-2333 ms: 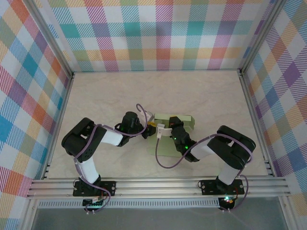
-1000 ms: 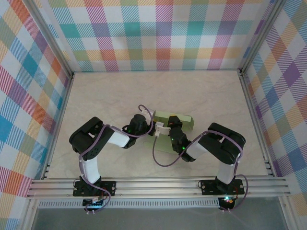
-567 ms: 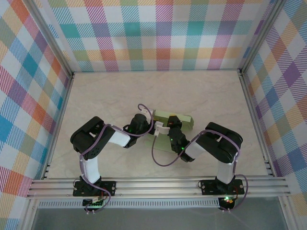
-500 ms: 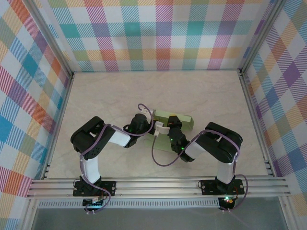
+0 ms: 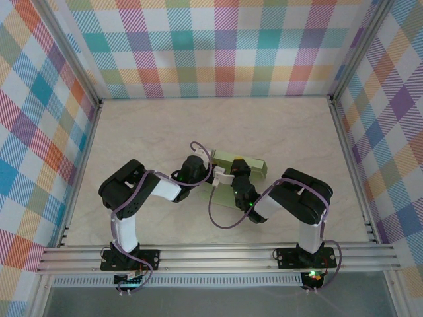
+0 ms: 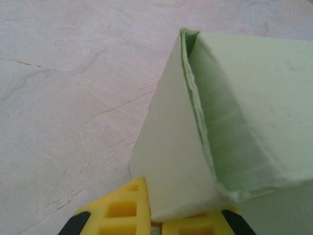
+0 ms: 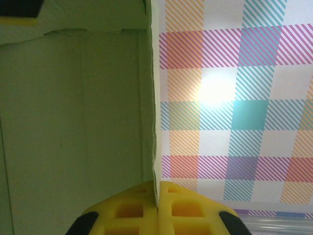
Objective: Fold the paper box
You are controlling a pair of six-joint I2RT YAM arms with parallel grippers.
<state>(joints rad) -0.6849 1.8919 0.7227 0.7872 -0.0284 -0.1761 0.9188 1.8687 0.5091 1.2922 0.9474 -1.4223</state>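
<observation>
The left gripper (image 6: 155, 223) and right gripper (image 7: 157, 198) pinch the pale-green, seemingly half-folded paper box (image 6: 234, 122).

- I see a pale beige marble-patterned tabletop (image 5: 277, 132), evenly lit.
- I note multicoloured plaid walls (image 5: 218, 46) enclosing it on three sides, with a bright glare patch (image 7: 215, 90) on one.
- I confirm silver aluminium rails (image 5: 218, 254) along the near edge.

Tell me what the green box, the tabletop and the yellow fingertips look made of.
The paper box looks like thin matte card: creased, layered edge. The tabletop: marble-look laminate or stone, veined, faint sheen. The left gripper's fingertips: yellow plastic or rubber, moulded cells.
</observation>
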